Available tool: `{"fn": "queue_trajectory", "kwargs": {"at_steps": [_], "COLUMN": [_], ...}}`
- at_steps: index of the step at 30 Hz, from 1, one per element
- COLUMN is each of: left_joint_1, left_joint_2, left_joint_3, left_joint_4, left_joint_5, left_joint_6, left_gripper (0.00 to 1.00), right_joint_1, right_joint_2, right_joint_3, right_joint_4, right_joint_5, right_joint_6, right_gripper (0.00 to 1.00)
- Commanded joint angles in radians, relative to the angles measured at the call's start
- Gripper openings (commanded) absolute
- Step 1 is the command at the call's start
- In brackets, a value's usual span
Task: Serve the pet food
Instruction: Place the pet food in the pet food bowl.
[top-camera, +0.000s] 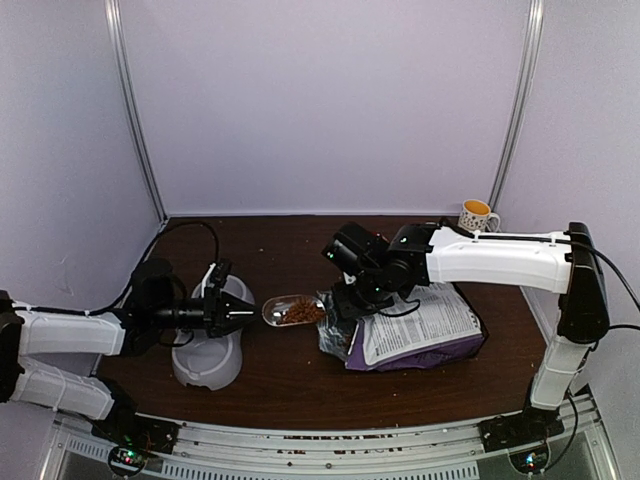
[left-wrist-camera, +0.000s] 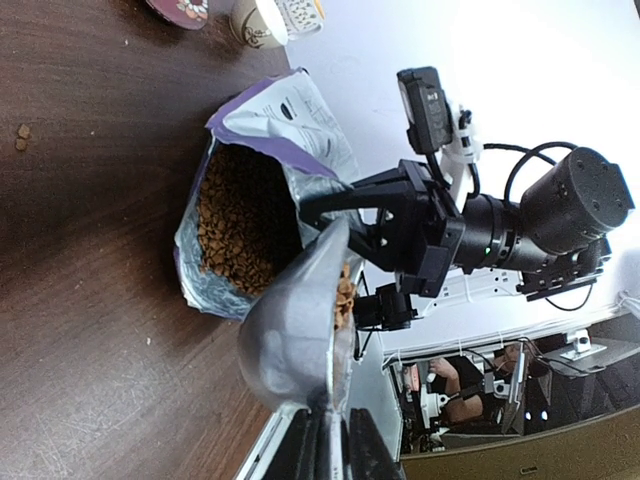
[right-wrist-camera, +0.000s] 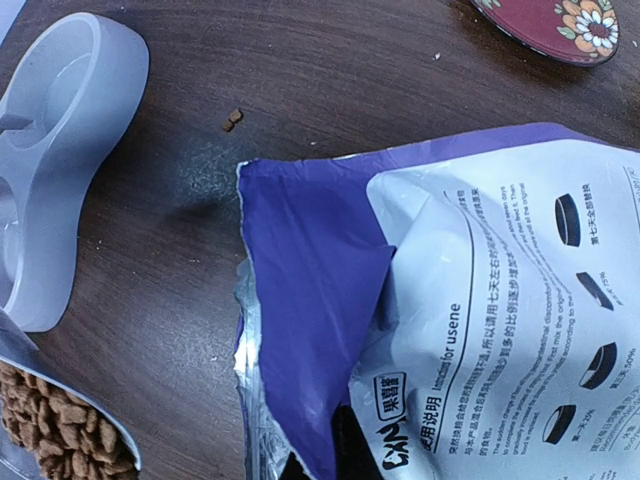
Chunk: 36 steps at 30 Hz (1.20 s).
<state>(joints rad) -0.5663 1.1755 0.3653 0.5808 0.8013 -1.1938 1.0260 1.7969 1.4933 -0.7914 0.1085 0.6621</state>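
Top camera looks down from behind — both wrist cameras, close in, share the bag (right-wrist-camera: 300, 300).

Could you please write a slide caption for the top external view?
The left gripper holds a scoop of pet food between the bowl and the purple bag, which the right gripper holds open.

Two arms are counted: one left arm (top-camera: 70, 335) and one right arm (top-camera: 495, 258). One purple bag (top-camera: 420, 330) is seen, and one scoop (top-camera: 295, 310), one pale feeding bowl (top-camera: 207, 360), two cups (top-camera: 477, 215) and one red plate (right-wrist-camera: 550, 25) with flowers are counted besides. The pet food (left-wrist-camera: 240, 220) is found in two lots, one inside the bag and one in the scoop. Two loose pellets (right-wrist-camera: 232, 119) are counted on the counter (top-camera: 280, 240), lying just beside each other.
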Motion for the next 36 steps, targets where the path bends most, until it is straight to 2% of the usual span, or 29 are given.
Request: {"fn": "queue_trajectory", "kwargs": {"at_steps": [1, 11, 22, 36], "left_joint_1": [0.027, 0.127, 0.234, 0.336], "left_joint_2": [-0.035, -0.095, -0.196, -0.228], "left_joint_3": [-0.020, -0.061, -0.076, -0.152], "left_joint_4": [0.063, 0.058, -0.069, -0.042], "left_joint_5": [0.035, 0.080, 0.112, 0.121], "left_joint_6": [-0.016, -0.027, 0.041, 0.018], "left_gripper": [0.00, 0.00, 0.00, 0.00], "right_joint_1": [-0.015, -0.014, -0.016, -0.016], "right_joint_2": [-0.031, -0.024, -0.012, -0.012], "right_joint_3": [-0.007, -0.008, -0.004, -0.014], "right_joint_4": [-0.004, 0.000, 0.003, 0.009], "right_joint_5": [0.014, 0.008, 0.004, -0.003], "right_joint_6": [0.014, 0.016, 0.014, 0.016], "right_gripper": [0.00, 0.00, 0.00, 0.00]}}
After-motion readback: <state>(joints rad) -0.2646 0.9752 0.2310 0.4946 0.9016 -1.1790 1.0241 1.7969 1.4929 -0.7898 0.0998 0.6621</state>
